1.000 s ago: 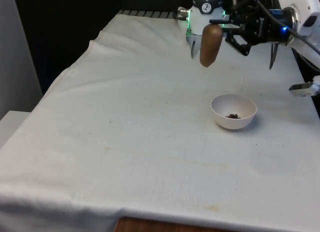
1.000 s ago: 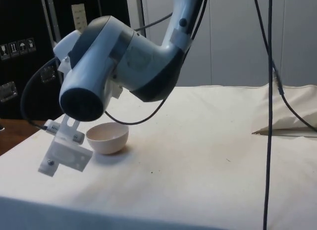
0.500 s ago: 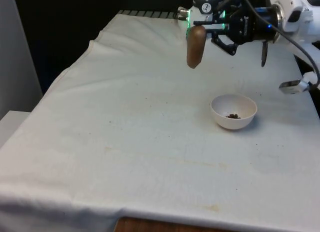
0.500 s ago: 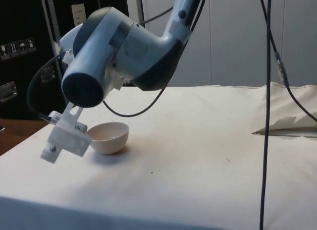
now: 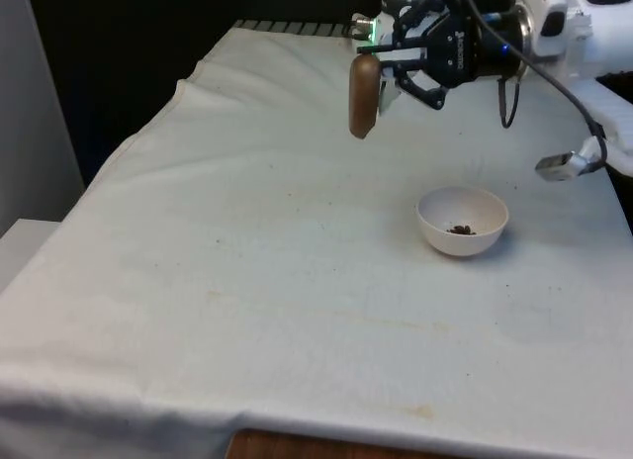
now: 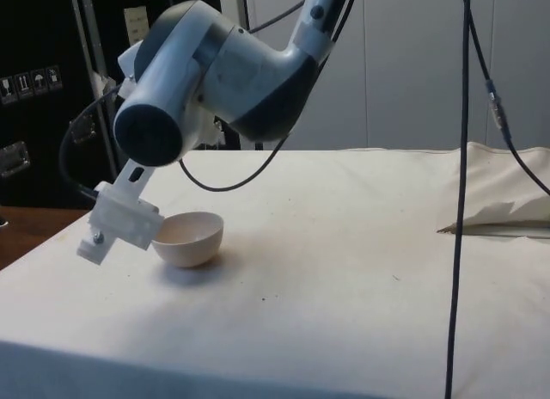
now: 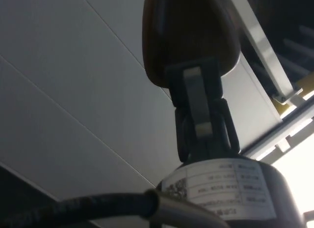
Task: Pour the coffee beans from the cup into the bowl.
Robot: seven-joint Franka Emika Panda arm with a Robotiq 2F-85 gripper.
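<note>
black curtains (image 5: pixel 148 44) | white cloth (image 5: pixel 247 261) (stained) | dark cabinets (image 6: pixel 43 89)

The white cloth (image 5: pixel 247 261) lies open across the front view's left and middle. One obstacle stands low: the bowl (image 5: pixel 462 221) (front view's right).

A pale bowl (image 6: pixel 188 238) sits on the white cloth (image 6: pixel 361 270).
</note>
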